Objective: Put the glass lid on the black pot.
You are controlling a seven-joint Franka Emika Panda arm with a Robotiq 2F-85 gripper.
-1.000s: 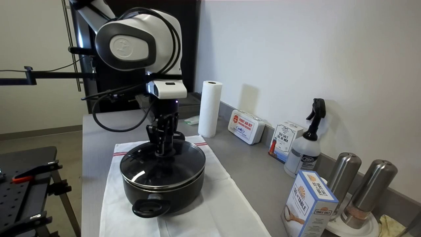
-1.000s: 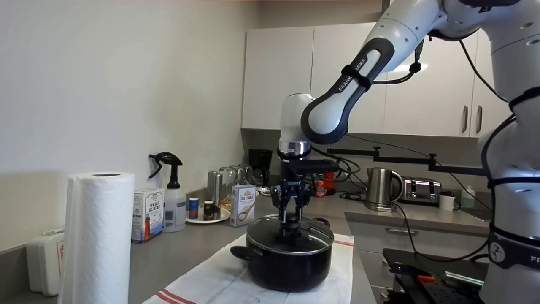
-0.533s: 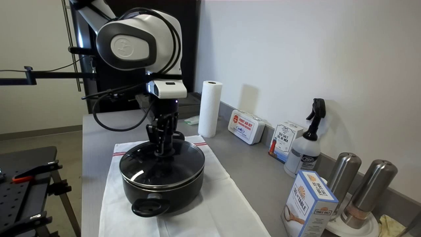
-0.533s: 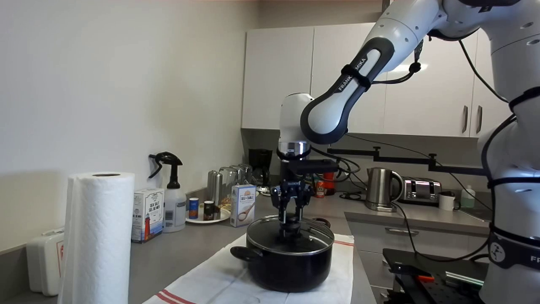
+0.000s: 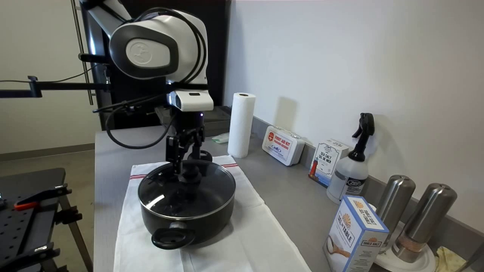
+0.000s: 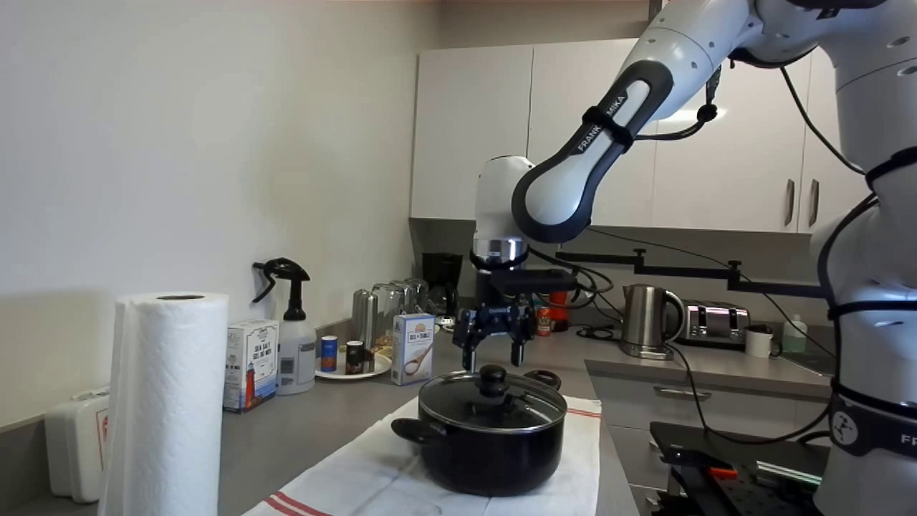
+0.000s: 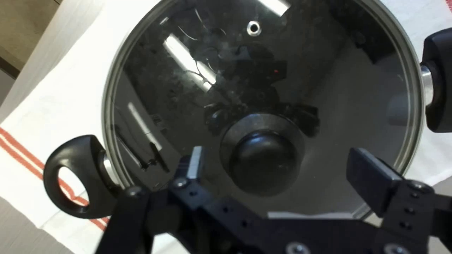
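Glossy glass, duller surrounds

The glass lid [image 7: 353, 88] is smooth and glossy, with mirror-like reflections; its rim [image 7: 108, 98] is shiny metal, its knob [image 7: 263, 162] glossy and plastic-looking. The black pot [image 6: 494, 462] is smooth and near-matt, its handles [image 7: 88, 151] plastic-looking. The hand [image 6: 493, 356] looks matt, with bright metal screws [image 7: 296, 248]. The towel [image 5: 249, 245] is creased cloth, the table [image 5: 287, 200] smooth and matt. Lower right in an exterior view, the canisters [image 5: 433, 211] look like satin metal.

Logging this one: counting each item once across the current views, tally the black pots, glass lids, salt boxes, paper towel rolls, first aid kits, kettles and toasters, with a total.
Black pot: 1
Glass lid: 1
Boxed salt: 2 (sea salt box, table salt box)
Paper towel roll: 1
First aid kit: 1
Kettle: 1
Toaster: 1
Total: 8
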